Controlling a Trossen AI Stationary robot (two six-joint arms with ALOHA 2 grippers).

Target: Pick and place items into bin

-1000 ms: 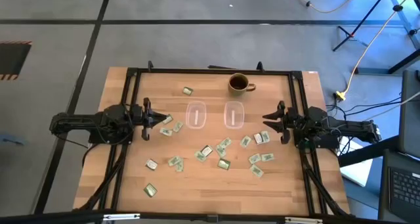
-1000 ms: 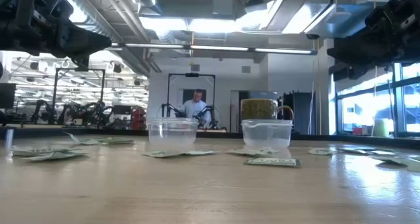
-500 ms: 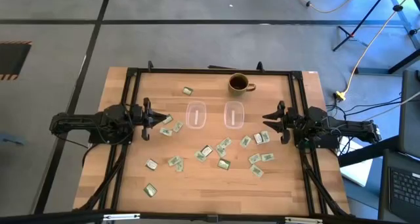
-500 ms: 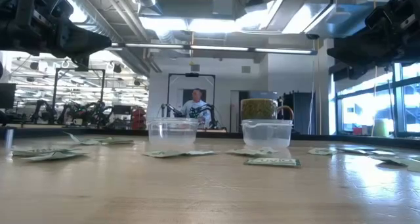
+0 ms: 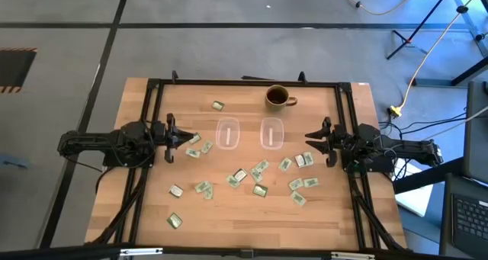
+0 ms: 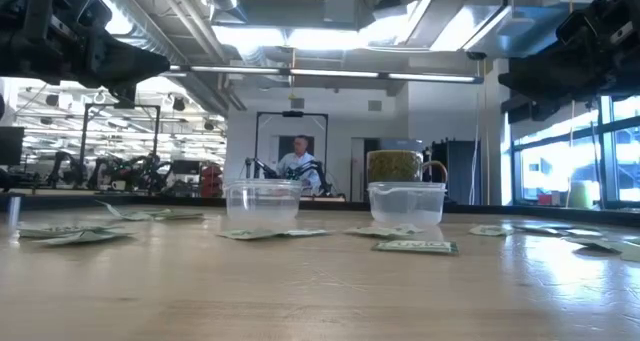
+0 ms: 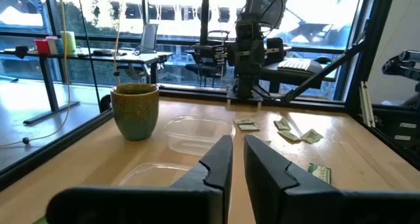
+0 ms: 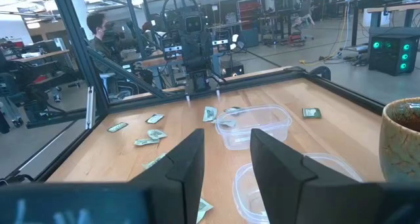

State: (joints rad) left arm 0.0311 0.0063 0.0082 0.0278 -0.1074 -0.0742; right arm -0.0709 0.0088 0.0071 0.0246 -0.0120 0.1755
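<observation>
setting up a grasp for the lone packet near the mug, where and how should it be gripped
Take the packet by its two long edges, coming straight down from above. It lies flat on the table with nothing touching it, left of the mug, so probably only its thin edges offer a hold.

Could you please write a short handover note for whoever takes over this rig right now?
Left end effector: at the table's left edge, fingers nearly closed, holding nothing.
Right end effector: at the right edge, fingers apart, holding nothing.
The two clear bins sit mid-table in front of the brown mug; both look empty.
The packets lie scattered over the table, mostly on the near side of the bins.
Done: nothing binned yet. Left: every packet.
</observation>
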